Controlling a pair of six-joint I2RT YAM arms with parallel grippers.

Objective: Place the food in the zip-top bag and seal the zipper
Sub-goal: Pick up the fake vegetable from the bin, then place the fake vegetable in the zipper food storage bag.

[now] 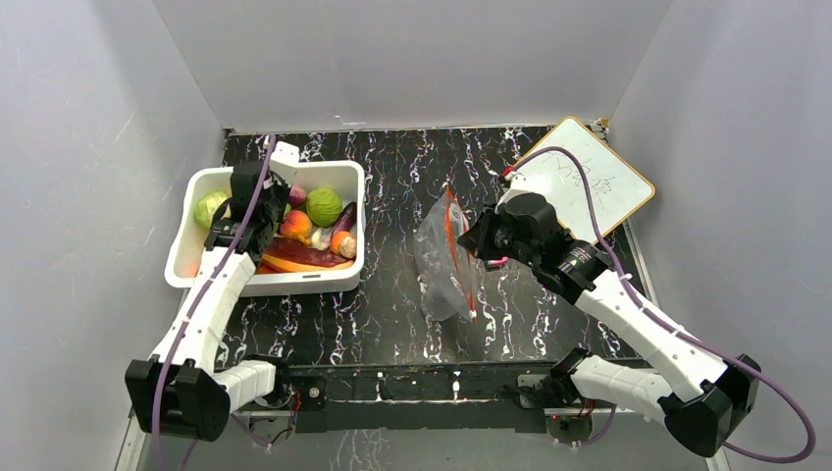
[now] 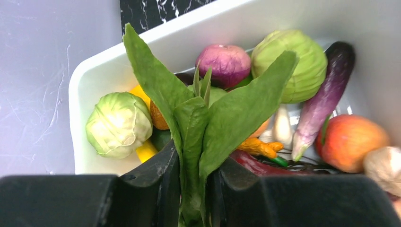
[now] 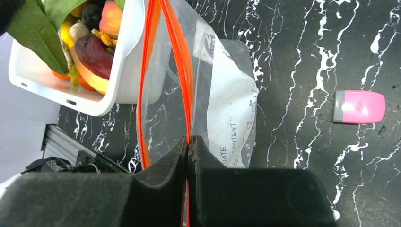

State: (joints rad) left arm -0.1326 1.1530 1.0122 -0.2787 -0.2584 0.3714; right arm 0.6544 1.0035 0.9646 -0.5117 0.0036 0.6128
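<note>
The white bin (image 1: 186,250) at the left holds the food: a pale cabbage (image 2: 118,124), a greener cabbage (image 2: 295,64), a purple eggplant (image 2: 324,99), an orange peach (image 2: 347,142) and more. My left gripper (image 2: 194,165) is above the bin and is shut on the stem of a green leafy vegetable (image 2: 222,118), whose leaves fan out above the fingers. The clear zip-top bag (image 1: 442,260) stands mid-table with its mouth partly open. My right gripper (image 3: 188,142) is shut on one side of the orange zipper (image 3: 182,61), holding the bag (image 3: 227,99) up.
A small whiteboard (image 1: 589,182) lies at the back right. Right of the bag, a pink block (image 3: 360,107) rests on the black marbled table. White walls close in the left, right and back sides.
</note>
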